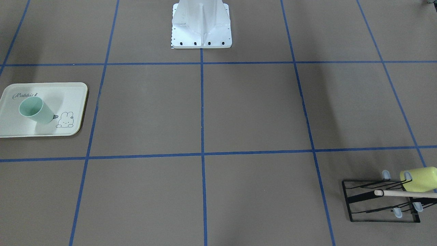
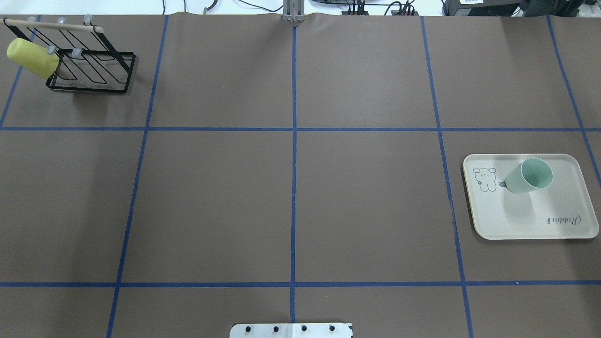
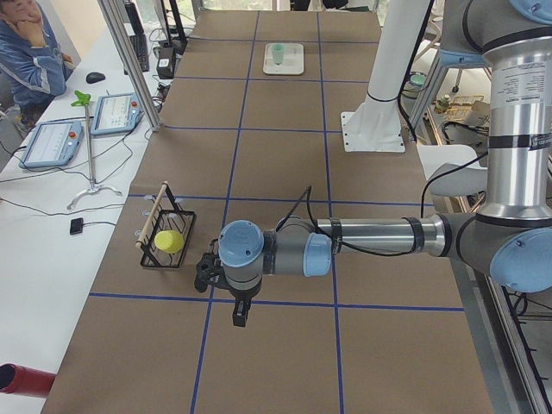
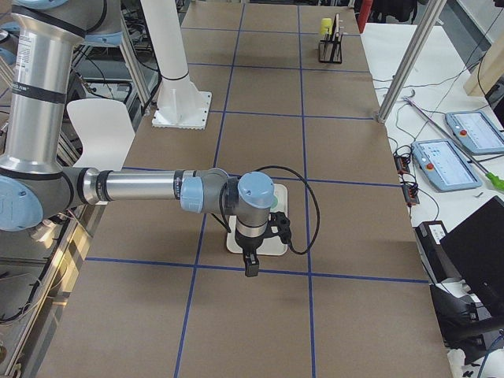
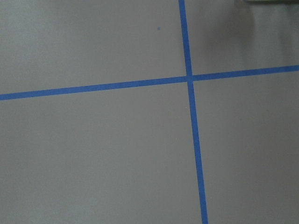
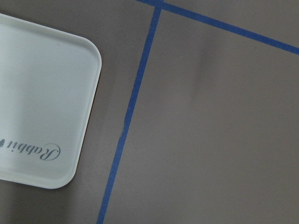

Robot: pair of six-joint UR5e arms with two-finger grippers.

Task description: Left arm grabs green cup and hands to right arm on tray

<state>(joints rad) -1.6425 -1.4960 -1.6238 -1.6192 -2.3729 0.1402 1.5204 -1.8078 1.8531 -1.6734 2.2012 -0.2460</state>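
The pale mint-green cup (image 1: 36,110) stands upright, mouth up, on the cream "Rabbit" tray (image 1: 73,90); both also show in the overhead view, the cup (image 2: 529,176) on the tray (image 2: 516,220). Neither gripper touches it. The left arm, the near one in the left side view, hangs high over the table, its gripper (image 3: 205,272) near the rack; I cannot tell if it is open. The right arm, near in the right side view, hovers over the tray (image 4: 268,248), partly hiding the cup (image 4: 275,203); I cannot tell whether its gripper (image 4: 281,228) is open or shut. The right wrist view shows a tray corner (image 6: 42,93).
A black wire rack (image 2: 94,70) with a wooden bar stands at the far left corner, a yellow-green cup (image 2: 32,57) hung on it. The white robot base (image 1: 201,30) stands at the table's near edge. Blue tape lines grid the brown table.
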